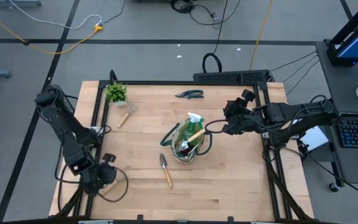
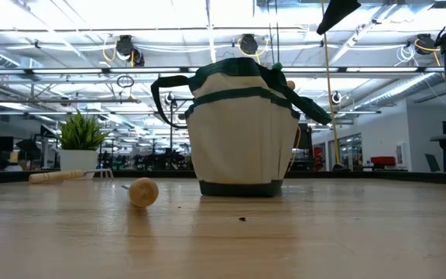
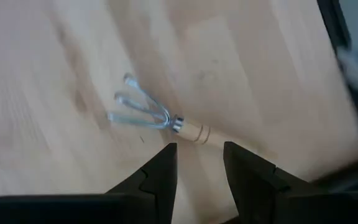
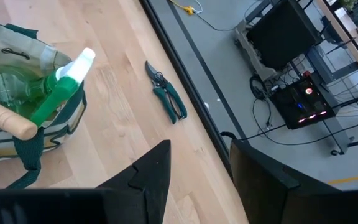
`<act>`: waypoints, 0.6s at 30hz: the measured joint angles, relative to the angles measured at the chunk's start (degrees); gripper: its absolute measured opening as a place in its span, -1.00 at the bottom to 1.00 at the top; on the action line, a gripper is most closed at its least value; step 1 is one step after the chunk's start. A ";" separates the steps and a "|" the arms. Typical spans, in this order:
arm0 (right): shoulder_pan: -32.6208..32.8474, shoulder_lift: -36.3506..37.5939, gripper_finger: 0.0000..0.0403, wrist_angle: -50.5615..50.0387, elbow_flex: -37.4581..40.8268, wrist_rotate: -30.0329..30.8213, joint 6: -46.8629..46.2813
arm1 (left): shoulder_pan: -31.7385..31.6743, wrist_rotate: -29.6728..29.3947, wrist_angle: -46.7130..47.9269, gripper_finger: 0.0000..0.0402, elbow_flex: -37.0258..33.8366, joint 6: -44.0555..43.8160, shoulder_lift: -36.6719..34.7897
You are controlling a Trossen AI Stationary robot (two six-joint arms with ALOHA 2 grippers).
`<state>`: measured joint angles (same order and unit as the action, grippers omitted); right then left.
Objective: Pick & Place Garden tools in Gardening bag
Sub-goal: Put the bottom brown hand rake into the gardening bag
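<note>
Left gripper (image 3: 199, 163) hung over table near front-left corner, fingers slightly parted, nothing between them.
Trowel (image 1: 165, 169) lay on table (image 1: 241, 180) toward front edge, just in front of bag.
Bag (image 1: 187, 144) stood upright mid-table, spray bottle (image 4: 58, 87) and wooden handle (image 4: 5, 116) sticking out of top.
Right gripper (image 4: 194, 163) hovered between bag and right edge, fingers parted, empty.
Hand rake (image 3: 154, 117) lay near back-left corner beside potted plant (image 1: 116, 93).
Shears (image 4: 168, 99) lay near back edge.
</note>
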<state>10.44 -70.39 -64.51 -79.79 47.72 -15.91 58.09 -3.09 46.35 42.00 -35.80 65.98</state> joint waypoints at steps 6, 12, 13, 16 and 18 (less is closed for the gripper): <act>0.00 0.00 -0.23 0.02 0.00 -0.02 -0.10 | -0.03 -0.02 -0.04 -0.32 0.00 25.21 0.00; 0.00 0.00 -0.23 0.01 0.00 -0.02 -0.10 | -0.03 -0.04 -0.04 -0.32 0.00 40.75 0.02; 0.00 0.00 -0.23 0.02 0.00 -0.02 -0.10 | -0.03 -0.02 -0.05 -0.32 0.00 43.12 0.04; 0.00 0.00 -0.23 0.02 -0.01 -0.04 -0.12 | -0.03 -0.03 -0.20 -0.32 0.00 49.22 1.03; 0.00 0.00 -0.23 0.02 0.00 -0.04 -0.12 | -0.03 0.14 -0.48 -0.32 0.00 53.04 2.34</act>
<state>10.44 -70.39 -64.49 -79.79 47.68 -16.03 58.06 -2.96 45.87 42.00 17.24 68.32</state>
